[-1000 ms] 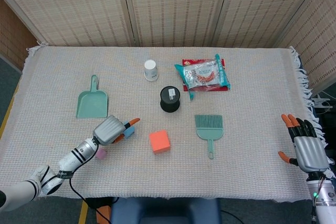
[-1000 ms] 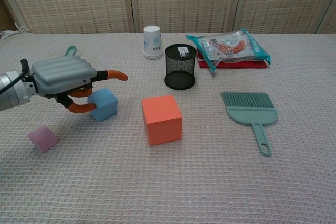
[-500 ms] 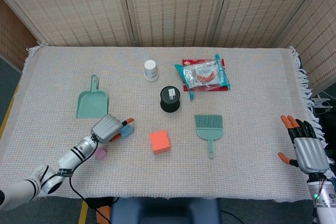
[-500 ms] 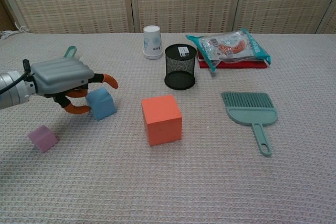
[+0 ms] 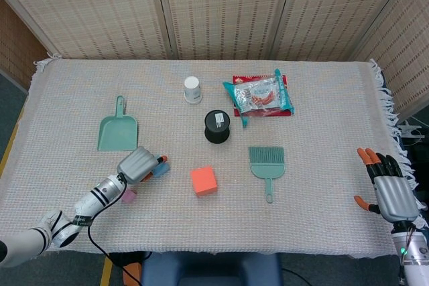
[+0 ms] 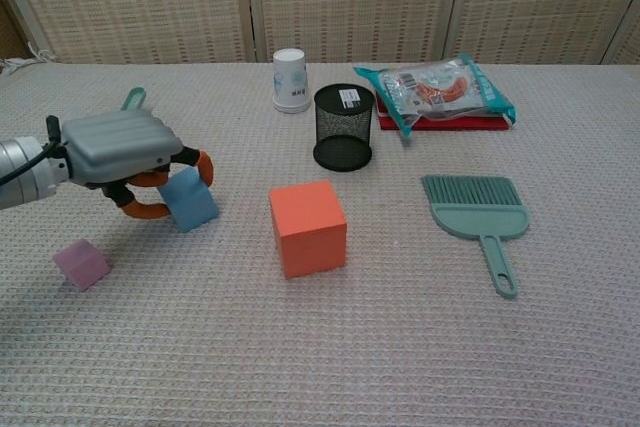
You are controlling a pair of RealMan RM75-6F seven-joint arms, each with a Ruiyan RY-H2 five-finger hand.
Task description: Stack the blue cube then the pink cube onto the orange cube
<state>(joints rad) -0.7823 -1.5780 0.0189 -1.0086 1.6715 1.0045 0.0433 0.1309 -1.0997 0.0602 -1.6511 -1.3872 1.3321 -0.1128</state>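
Observation:
The blue cube (image 6: pixel 190 199) sits tilted at the left, and my left hand (image 6: pixel 125 147) grips it, with a finger curled over its top and the thumb behind it. In the head view my left hand (image 5: pixel 137 164) covers only part of the blue cube (image 5: pixel 161 169). The pink cube (image 6: pixel 81 264) lies on the cloth nearer me, below the left wrist, and shows as the pink cube (image 5: pixel 128 196) from above. The orange cube (image 6: pixel 307 227) stands to the right of the blue one, apart from it. My right hand (image 5: pixel 390 189) hangs open at the table's right edge.
A teal dustpan (image 5: pixel 117 130) lies beyond the left hand. A white cup (image 6: pixel 289 79), a black mesh pot (image 6: pixel 343 127) and a snack bag (image 6: pixel 435 87) stand at the back. A teal brush (image 6: pixel 477 212) lies right of the orange cube.
My left hand's outstretched finger has curled down over the blue cube and closed on it. The cube has tipped and shifted slightly. The right hand has stayed put.

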